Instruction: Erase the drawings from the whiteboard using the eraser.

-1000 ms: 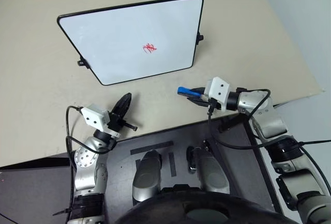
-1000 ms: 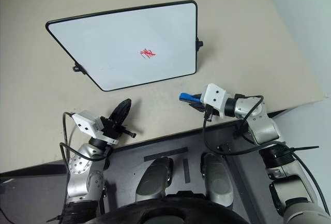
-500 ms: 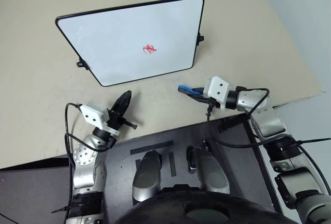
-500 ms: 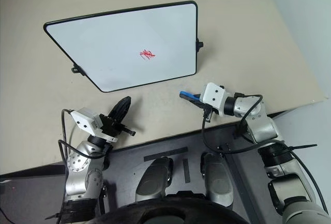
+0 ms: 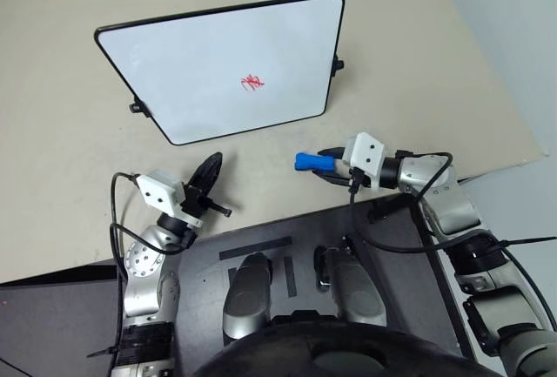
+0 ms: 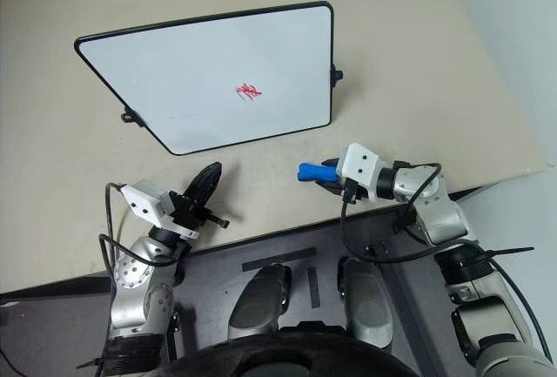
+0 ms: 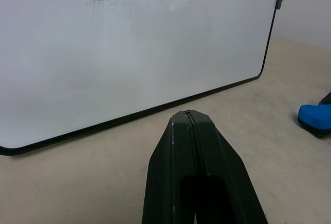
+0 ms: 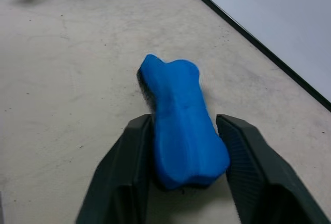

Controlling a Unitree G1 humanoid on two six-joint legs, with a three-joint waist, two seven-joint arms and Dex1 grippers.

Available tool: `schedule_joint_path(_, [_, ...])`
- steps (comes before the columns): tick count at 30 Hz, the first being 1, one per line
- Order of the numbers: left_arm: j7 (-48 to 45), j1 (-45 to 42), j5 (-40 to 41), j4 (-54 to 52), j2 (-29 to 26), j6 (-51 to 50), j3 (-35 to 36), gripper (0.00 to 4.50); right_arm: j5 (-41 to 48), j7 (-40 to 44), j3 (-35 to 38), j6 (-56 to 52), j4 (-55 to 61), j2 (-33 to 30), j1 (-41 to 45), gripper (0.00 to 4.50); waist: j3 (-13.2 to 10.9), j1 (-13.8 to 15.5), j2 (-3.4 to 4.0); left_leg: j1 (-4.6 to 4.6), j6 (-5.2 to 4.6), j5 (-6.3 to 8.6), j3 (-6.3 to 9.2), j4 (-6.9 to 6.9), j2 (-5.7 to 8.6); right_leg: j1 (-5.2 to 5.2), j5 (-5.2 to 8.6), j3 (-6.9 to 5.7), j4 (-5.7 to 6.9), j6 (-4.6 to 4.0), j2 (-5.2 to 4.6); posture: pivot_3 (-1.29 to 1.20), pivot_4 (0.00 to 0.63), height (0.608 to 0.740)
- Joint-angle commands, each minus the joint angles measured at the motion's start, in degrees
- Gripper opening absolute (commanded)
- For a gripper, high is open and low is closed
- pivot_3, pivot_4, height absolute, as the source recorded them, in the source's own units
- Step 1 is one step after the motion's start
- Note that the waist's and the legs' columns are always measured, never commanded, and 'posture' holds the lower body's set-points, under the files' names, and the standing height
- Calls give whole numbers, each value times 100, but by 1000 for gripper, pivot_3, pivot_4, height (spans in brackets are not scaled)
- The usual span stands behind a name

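**Getting a firm hold on the eraser before going to the board**

Just short of the whiteboard's (image 5: 226, 68) near right corner, the blue eraser (image 8: 181, 131) lies on the beige table (image 5: 70, 194), between the fingers (image 8: 126, 172) of the right gripper (image 5: 326, 164). The jaws stand partly open around its rear half; the left finger looks to be touching its side, while a thin gap shows on the right, so I cannot call it gripped yet. Its front end sticks out past the fingertips, pointing left, roughly along the board's near edge.

The left gripper (image 7: 189, 123) hovers over the table near the board's front edge with its fingers pressed together, holding nothing.

The red drawing (image 5: 252, 82) sits untouched near the middle of the board, well apart from the eraser.

The step in hand seems to be securing the eraser. It would go best by closing squarely on the narrow waist of the piece, so it cannot twist when pushed against the board. Enough of the front should stay free to wipe with. Lifting only once the grip is snug would lower the risk of dropping it on the way over the black frame.
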State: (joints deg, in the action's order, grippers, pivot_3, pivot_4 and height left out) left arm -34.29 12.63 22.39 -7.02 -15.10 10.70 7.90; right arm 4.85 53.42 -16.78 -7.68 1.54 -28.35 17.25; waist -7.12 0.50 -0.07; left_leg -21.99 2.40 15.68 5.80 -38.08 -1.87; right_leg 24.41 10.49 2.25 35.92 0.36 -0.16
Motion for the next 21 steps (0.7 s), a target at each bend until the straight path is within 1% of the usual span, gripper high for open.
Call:
schedule_joint_path(1, [65,83,16,-421,-9,-45,-27,0,170,77,93,-46,254,7,12,2072,0,0,0,0,0,0,0,0,0,0,0,0,0,0,0,0,150,740])
schedule_joint_path(4, [106,125,18,-553,-13,-120,-38,0,147,80,91,-51,250,2,23,2072,0,0,0,0,0,0,-1,0,0,0,1,0,0,1,0,0,150,740])
schedule_joint_path(7, [267,166,-9,-923,-7,-347,-121,0,125,57,99,-22,250,8,22,2072,-1,1,-2,0,0,0,-1,0,0,0,1,0,0,0,0,0,150,740])
schedule_joint_path(12, [555,49,-58,-1332,-25,-770,-235,0,71,-1,107,72,237,20,28,2072,-1,2,-2,1,0,0,-1,-2,0,-2,0,0,0,-1,0,0,150,740])
schedule_joint_path(16, [688,-110,-68,-1413,-49,-1002,-260,0,70,-10,103,87,241,39,38,2072,-1,3,-2,1,0,0,-2,-2,0,-2,0,0,1,-1,0,0,150,740])
schedule_joint_path(19, [692,-181,-57,-1358,-62,-1048,-234,0,63,8,90,84,233,43,48,1493,-1,3,-2,1,0,0,-2,-2,0,-2,0,0,1,-1,0,0,150,740])
schedule_joint_path(21, [685,-192,-46,-1335,-71,-1054,-217,0,61,21,81,74,233,41,52,876,-1,3,-2,2,0,0,-3,-2,0,-2,0,0,1,-1,-1,0,150,740])
